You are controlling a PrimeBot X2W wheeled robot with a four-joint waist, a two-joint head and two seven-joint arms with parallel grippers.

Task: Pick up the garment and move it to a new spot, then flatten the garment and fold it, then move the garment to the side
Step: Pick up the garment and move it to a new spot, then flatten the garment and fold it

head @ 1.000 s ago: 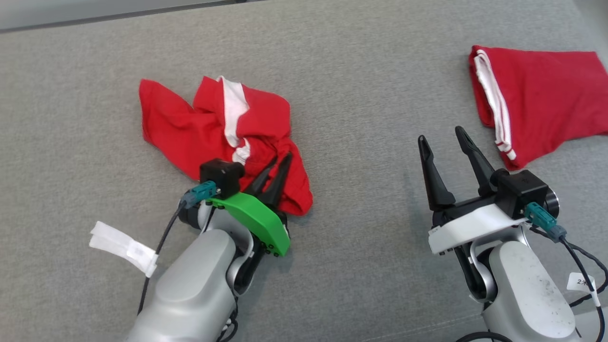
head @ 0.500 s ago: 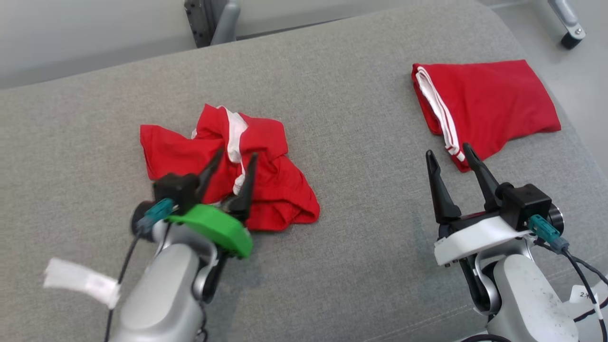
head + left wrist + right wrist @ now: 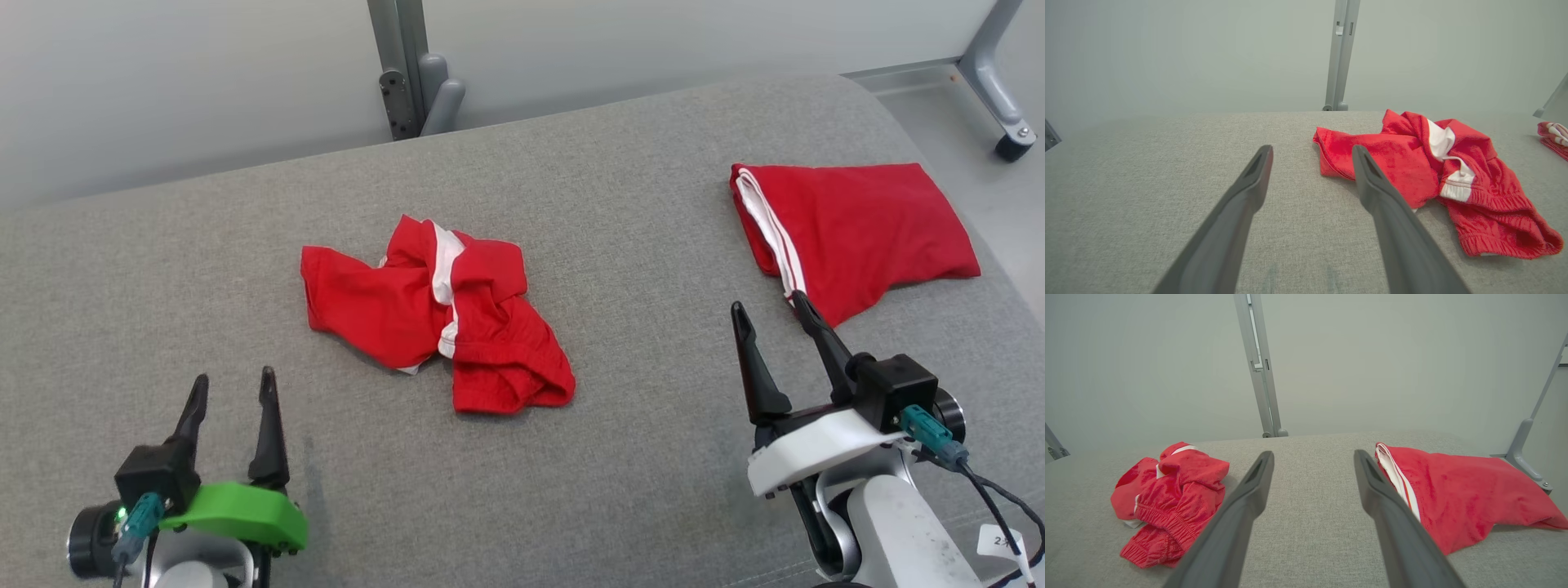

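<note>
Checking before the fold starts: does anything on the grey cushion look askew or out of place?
Only the crumpled red garment at the middle: it lies bunched, its white stripe twisted and the elastic waistband doubled over. The folded red garment at the far right lies flat and tidy. Nothing looks spilled or damaged.

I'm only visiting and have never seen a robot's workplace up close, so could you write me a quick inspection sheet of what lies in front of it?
Surface: grey fabric surface, smooth.
Job's things: crumpled red garment with white stripes, bunched mid-surface, nothing touching it.
Clutter: a folded red garment, flat at the far right.
Grippers: left gripper open and empty, front left, apart from the crumpled red garment; right gripper open and empty, close by the folded red garment.
Cables: teal plug and black cable at the right wrist; another teal plug at the left wrist.
Surroundings: pale wall, grey metal post, frame leg on a castor.
</note>
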